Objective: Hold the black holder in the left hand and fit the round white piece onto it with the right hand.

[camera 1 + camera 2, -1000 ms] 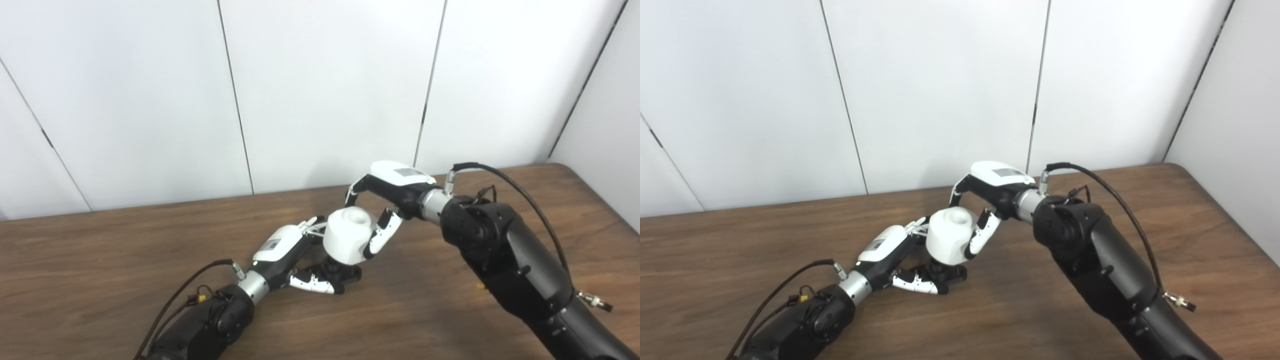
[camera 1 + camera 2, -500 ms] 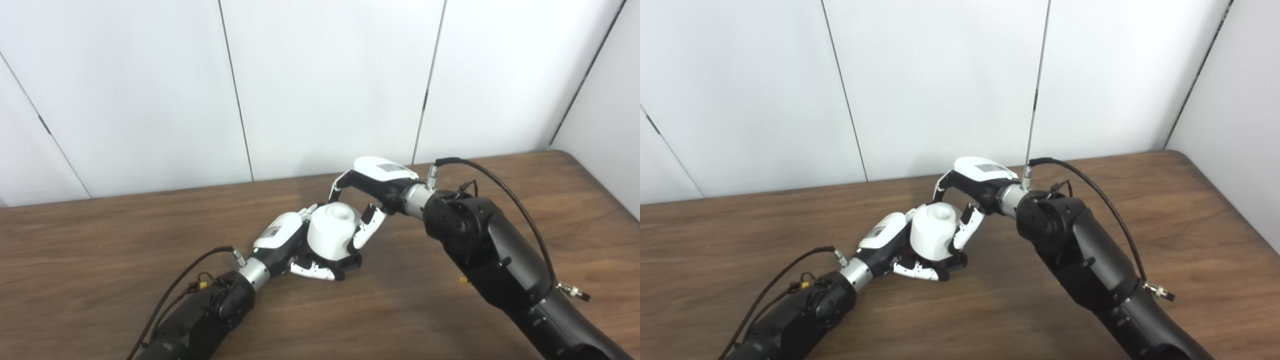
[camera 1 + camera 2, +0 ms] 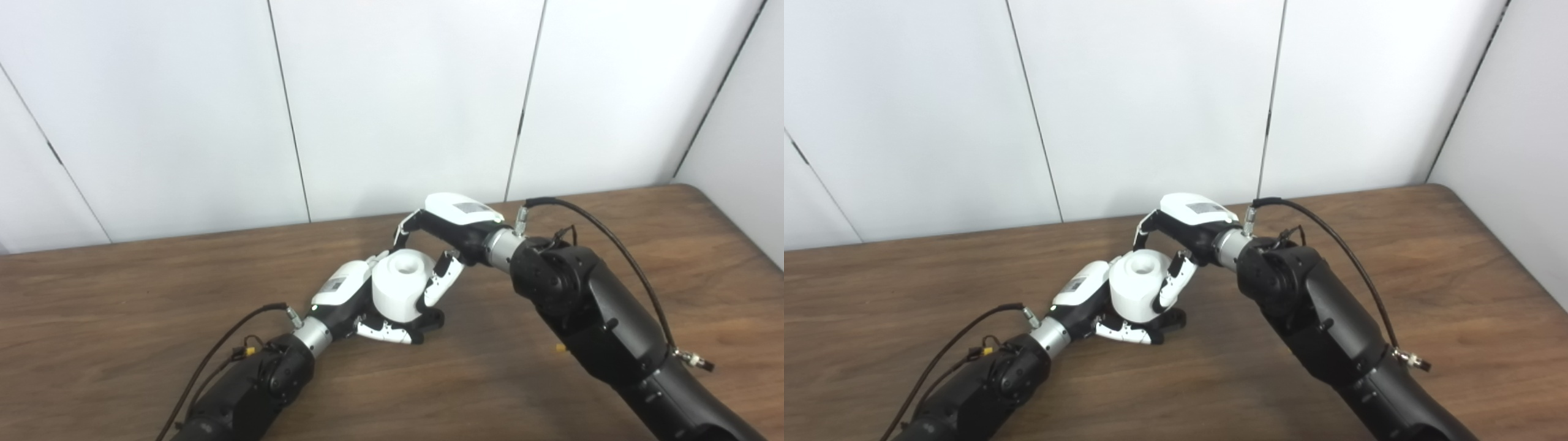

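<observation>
**Both robot hands meet at mid-counter with bare wood on every side**

Two arms reach in from the bottom edge, and I see the brown counter (image 3: 122, 306) bare around them. Its far edge runs along the white panelled wall (image 3: 398, 92), and its rounded right corner sits near the side wall. The widest free stretches lie left of the left arm and between the two arms; the strip between the hands and the back wall is narrower.

My left robot hand (image 3: 361, 303) lies low on the counter, fingers curled around the black holder (image 3: 432, 318), whose base shows just beyond its fingertips. The round white piece (image 3: 399, 285) stands upright over that holder, its hollow top facing up, pressed close against the back of the left hand. My right robot hand (image 3: 444, 245) arches over it from the far right, fingers closed on the piece's sides, thumb (image 3: 436, 286) down its near right face. Whether the piece is fully seated I cannot tell; its lower rim hides the join.
</observation>
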Controlling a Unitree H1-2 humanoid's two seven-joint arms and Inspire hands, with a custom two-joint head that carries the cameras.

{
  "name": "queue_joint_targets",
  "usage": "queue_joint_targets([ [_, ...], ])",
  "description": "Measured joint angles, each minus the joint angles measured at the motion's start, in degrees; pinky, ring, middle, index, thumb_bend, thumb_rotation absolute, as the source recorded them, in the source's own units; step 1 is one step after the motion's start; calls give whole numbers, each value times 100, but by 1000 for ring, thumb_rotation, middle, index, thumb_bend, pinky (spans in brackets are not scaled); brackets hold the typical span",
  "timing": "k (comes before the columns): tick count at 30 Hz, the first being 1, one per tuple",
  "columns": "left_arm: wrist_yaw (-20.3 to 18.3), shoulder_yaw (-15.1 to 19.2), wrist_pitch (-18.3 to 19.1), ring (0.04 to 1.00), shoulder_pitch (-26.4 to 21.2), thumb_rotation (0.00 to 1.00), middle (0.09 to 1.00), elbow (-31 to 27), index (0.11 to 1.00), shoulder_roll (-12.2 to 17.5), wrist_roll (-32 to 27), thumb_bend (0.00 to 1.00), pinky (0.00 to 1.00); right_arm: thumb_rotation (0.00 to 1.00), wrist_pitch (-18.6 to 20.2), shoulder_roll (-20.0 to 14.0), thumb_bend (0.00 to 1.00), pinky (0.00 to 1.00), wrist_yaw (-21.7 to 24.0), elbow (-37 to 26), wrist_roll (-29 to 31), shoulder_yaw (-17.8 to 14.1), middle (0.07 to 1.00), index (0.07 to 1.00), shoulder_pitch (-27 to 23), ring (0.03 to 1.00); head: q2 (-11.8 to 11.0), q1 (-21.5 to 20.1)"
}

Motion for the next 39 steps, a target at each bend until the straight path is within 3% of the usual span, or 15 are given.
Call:
queue_joint_targets([
  [7, 0, 12, 40, 1000, 22, 61, 915, -23, 481, -2, 0, 524, 1000, 145, -201, -44, 525, 887, -42, 60, 2, 65, 803, 479, -17, 877, 18, 26],
  [19, -36, 37, 117, 1000, 68, 62, 910, -129, 481, -3, 0, 524, 1000, 144, -1015, -266, 526, 865, -50, 222, 18, 250, 794, 479, -200, 869, 79, 44],
  [28, -107, 74, 257, 1000, 141, 62, 916, -311, 481, -2, 0, 524, 1000, 143, -1260, -444, 526, 873, 11, 226, 75, 256, 785, 479, -236, 856, 141, 35],
  [39, -199, 87, 263, 1000, 182, 62, 913, -411, 481, -13, 0, 524, 998, 143, -1246, -651, 527, 892, 117, 310, 19, 244, 789, 480, -189, 868, 184, 27],
])
